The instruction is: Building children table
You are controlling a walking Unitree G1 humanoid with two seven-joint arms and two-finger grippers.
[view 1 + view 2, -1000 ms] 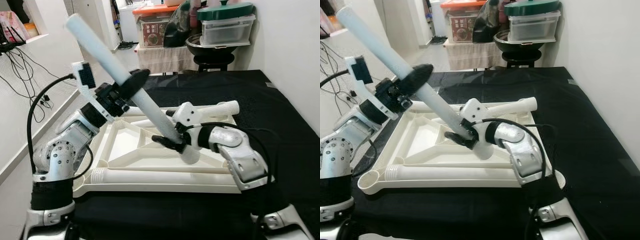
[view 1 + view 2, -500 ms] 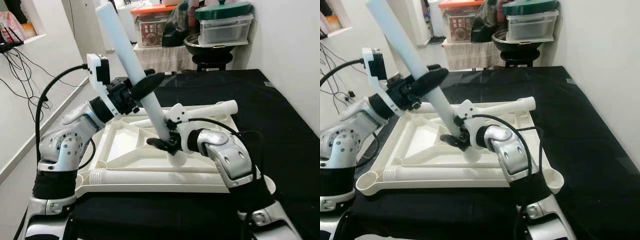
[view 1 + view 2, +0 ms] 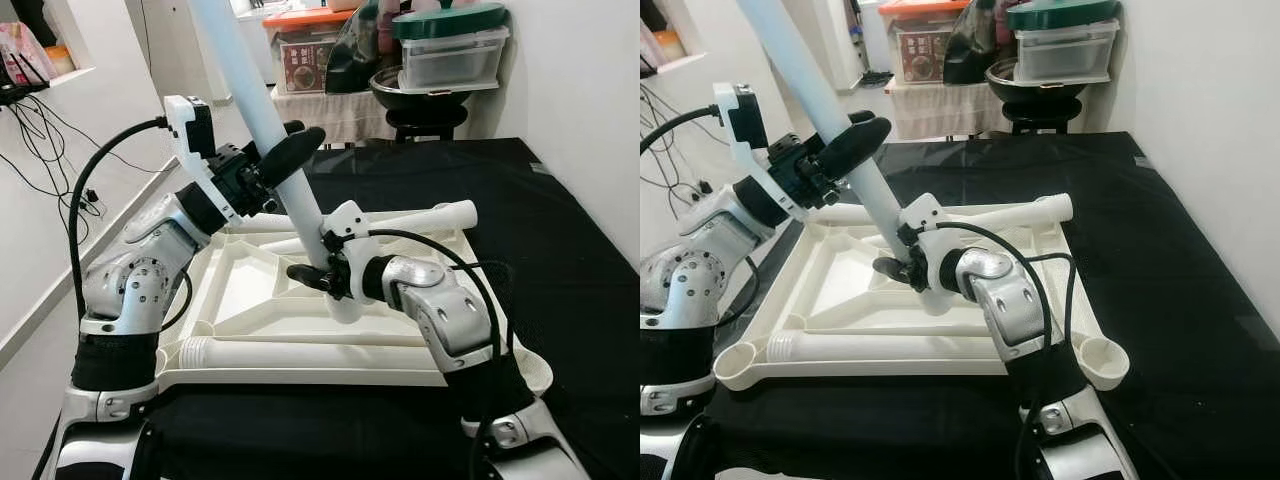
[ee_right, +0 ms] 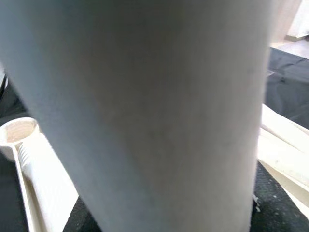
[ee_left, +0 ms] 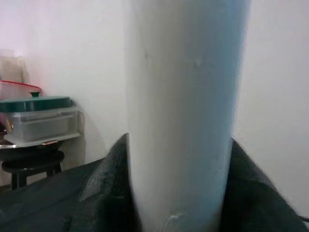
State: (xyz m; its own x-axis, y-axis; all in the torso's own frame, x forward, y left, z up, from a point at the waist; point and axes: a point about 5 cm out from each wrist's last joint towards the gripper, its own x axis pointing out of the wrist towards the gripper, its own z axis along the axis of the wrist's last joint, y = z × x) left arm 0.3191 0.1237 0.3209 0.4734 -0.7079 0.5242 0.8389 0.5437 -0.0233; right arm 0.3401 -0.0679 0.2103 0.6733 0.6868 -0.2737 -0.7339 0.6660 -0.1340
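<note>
On the black cloth [image 3: 520, 210] that covers the surface before the robot lies the white tabletop [image 3: 240, 290], upside down, its ribbed underside and raised rim facing up; nearest the robot a loose white leg [image 3: 300, 352] lies flat along the front edge of the tabletop, its ridged end just beside the round socket [image 3: 738, 364] at the front left corner; another round socket [image 3: 1102, 355] shows at the front right corner; above the middle of the tabletop the right gripper [image 3: 318, 277] pinches the lower part of a long white tube leg [image 3: 262, 120], one black finger on each side of it, and the tube's lower end hangs in the air above the ribs; higher up the same tube the left gripper [image 3: 288, 158] is clamped round it, its black fingers [image 3: 852, 143] pressed against the tube's sides, so that the tube stands tilted, its top leaning toward the robot's left and running out of the upper edge of the eye views; beyond the grippers another white leg [image 3: 420, 217] lies along the far edge of the tabletop; farther back, past the cloth, a green-lidded clear container [image 3: 452, 48] sits on a dark stool [image 3: 425, 118], with an orange-lidded box [image 3: 308, 50] to its left.
</note>
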